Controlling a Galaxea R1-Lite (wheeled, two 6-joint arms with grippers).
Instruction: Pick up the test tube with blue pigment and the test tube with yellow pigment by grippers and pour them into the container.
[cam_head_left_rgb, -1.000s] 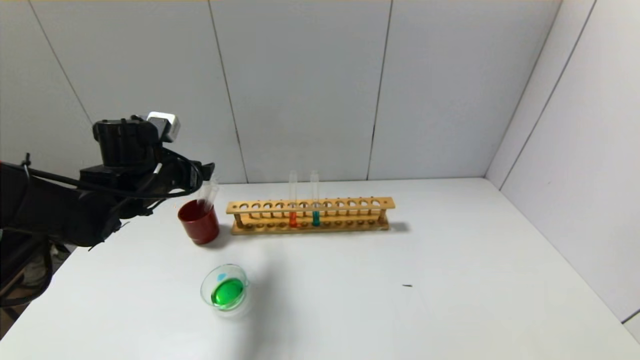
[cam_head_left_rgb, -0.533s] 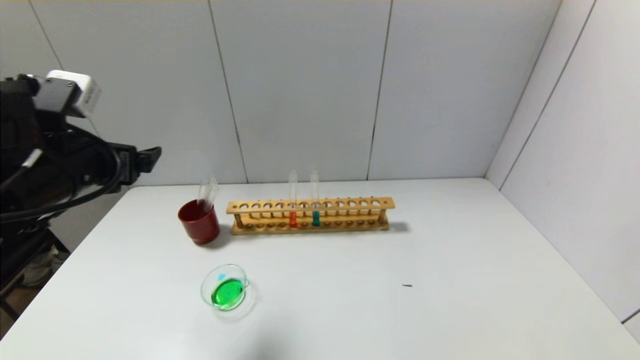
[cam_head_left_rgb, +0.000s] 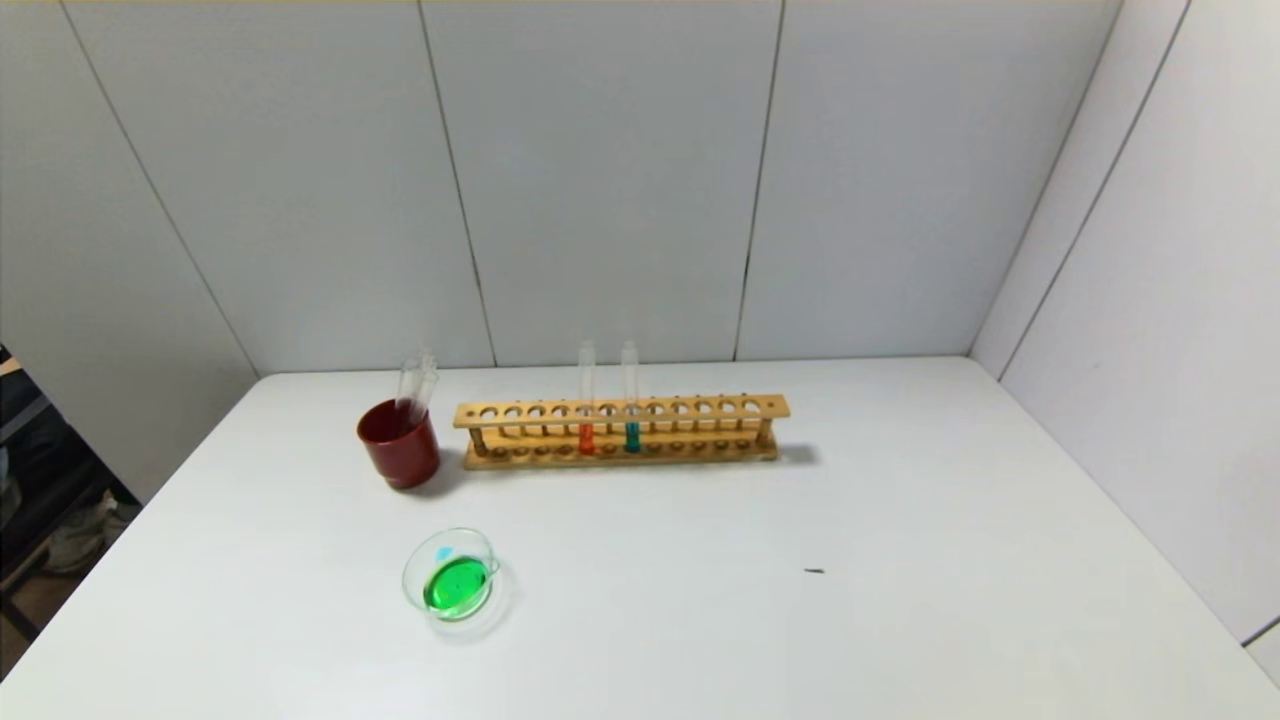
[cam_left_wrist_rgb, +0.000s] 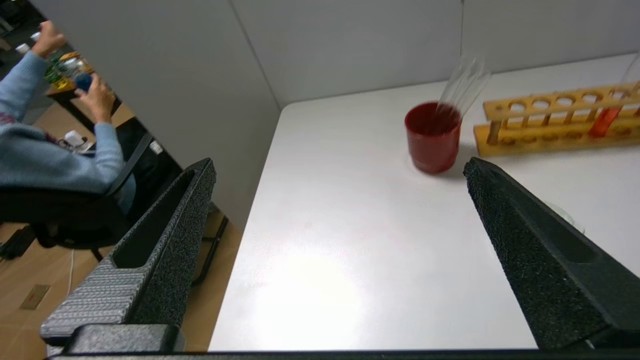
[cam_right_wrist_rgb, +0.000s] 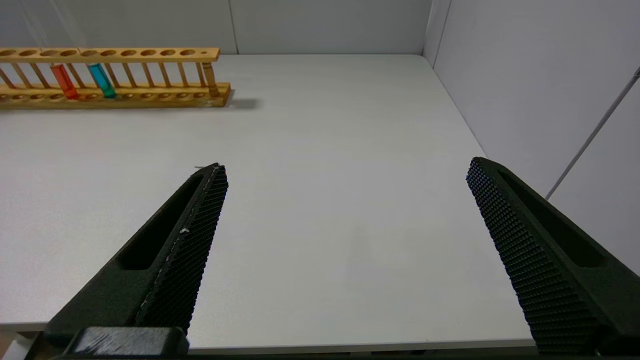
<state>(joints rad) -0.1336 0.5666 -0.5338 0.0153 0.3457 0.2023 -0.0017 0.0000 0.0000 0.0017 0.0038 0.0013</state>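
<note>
The container (cam_head_left_rgb: 406, 578), a low clear glass dish, stands at the front left of the table and holds green liquid. No tube with blue or yellow liquid is in view. Two empty clear tubes (cam_head_left_rgb: 415, 385) lean in a dark red cup (cam_head_left_rgb: 400, 458); they also show in the left wrist view (cam_left_wrist_rgb: 465, 85). Neither gripper shows in the head view. My left gripper (cam_left_wrist_rgb: 340, 164) is open and empty, above the table's left edge, well back from the red cup (cam_left_wrist_rgb: 432, 142). My right gripper (cam_right_wrist_rgb: 346, 165) is open and empty over the table's front right.
A wooden rack (cam_head_left_rgb: 700, 408) at the back holds an orange-liquid tube (cam_head_left_rgb: 586, 437) and a teal-liquid tube (cam_head_left_rgb: 632, 436). White walls close the back and right. A seated person (cam_left_wrist_rgb: 55, 155) is beyond the table's left edge. A small dark speck (cam_head_left_rgb: 814, 571) lies on the table.
My left arm has drawn back to the left from the red cup and left the head view. The empty tubes stay in the cup.
</note>
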